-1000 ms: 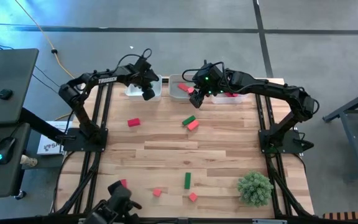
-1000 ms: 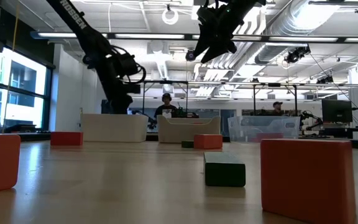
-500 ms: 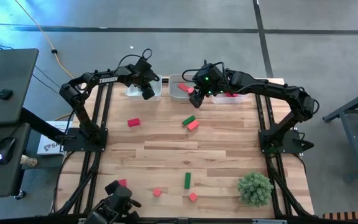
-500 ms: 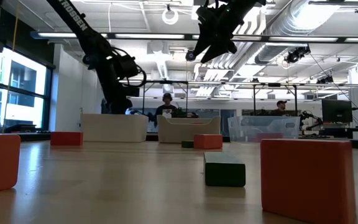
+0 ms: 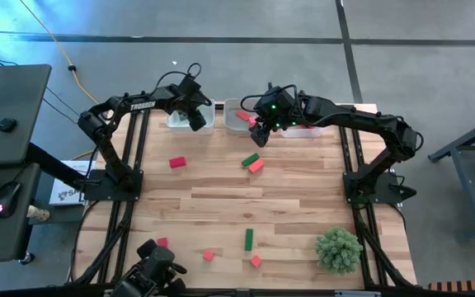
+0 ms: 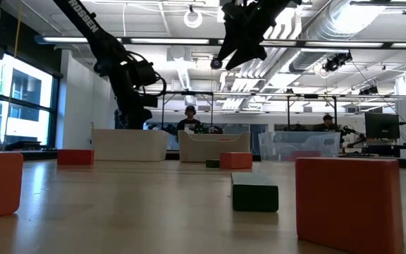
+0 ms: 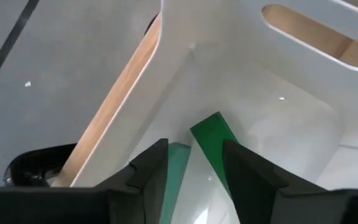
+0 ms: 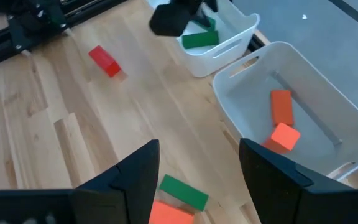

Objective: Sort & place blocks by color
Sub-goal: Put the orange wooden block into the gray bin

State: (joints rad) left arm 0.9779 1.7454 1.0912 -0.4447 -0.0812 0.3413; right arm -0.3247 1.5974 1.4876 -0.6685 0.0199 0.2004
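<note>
The left hand (image 5: 196, 120) hangs over the left white tray (image 5: 207, 126) at the far edge of the counter (image 5: 221, 206), its fingers (image 7: 148, 171) parted and grasping nothing; in its wrist view a green block (image 7: 216, 146) lies on the tray floor just beyond and between the fingertips, apart from them. The right wrist view shows that same tray with green blocks (image 8: 199, 38) inside, under the dark shape of the left hand. The right hand (image 5: 260, 130) hovers high above the counter, near the middle white tray (image 5: 231, 107), released wide and empty. Two salmon-pink blocks (image 8: 281, 121) lie in that middle tray, beside and beyond the right hand. Almost directly below the right hand, on the bare wood, a green bar (image 5: 251, 159) and a salmon-pink block (image 5: 256, 167) lie touching each other. A red block (image 5: 177, 162) sits on the counter well to the left of that pair, nearer the left arm. Toward the near edge lie another green bar (image 5: 249, 239), a red cube (image 5: 209, 255), another red cube (image 5: 256, 261) and one more red piece (image 5: 163, 242), all well apart from both hands. A bushy green plant ball (image 5: 337, 249) stands at the near right corner.
</note>
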